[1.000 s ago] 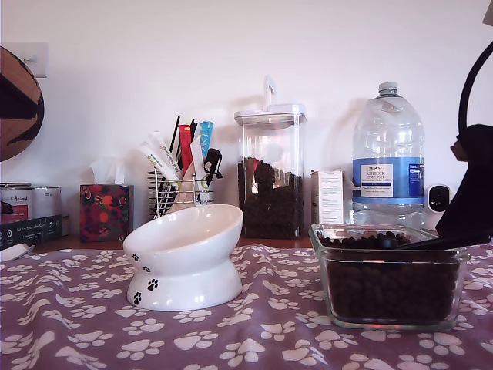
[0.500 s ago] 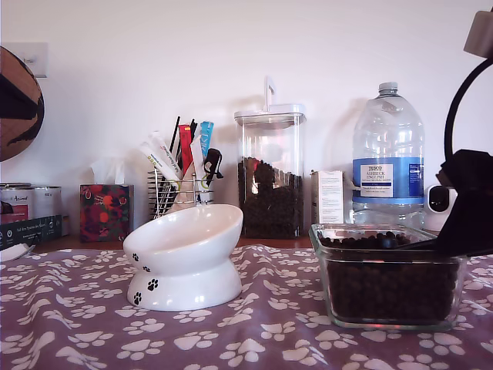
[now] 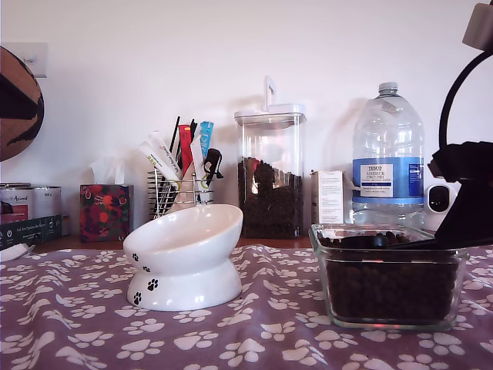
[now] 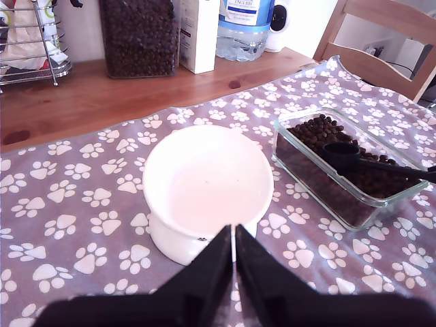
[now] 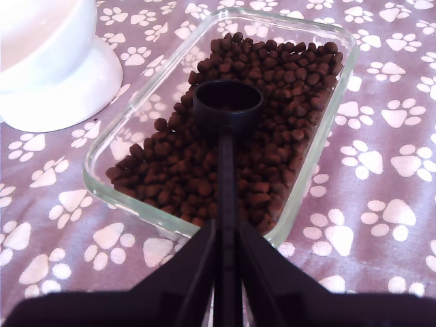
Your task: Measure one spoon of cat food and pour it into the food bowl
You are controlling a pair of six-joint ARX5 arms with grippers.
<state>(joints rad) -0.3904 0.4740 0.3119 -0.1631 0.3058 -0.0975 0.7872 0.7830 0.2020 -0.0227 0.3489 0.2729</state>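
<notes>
A purple cloth (image 3: 69, 324) with white paw prints covers the brown wood table (image 4: 102, 102), carrying a white food bowl (image 3: 185, 258) with black paws, dark brown cat food (image 5: 272, 102) and a black spoon (image 5: 227, 109).

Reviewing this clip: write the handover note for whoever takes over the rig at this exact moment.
My first gripper: jaws shut, holding nothing, above the white glossy ceramic bowl with paw prints, which is empty.
My second gripper: jaws shut on the handle of the black plastic measuring scoop; its cup sits over the dark brown kibble pellets in the clear glass dish and looks empty.
Done: scoop grasped in the dish.
Left: fill the scoop, carry it over, tip it into the bowl.
</notes>
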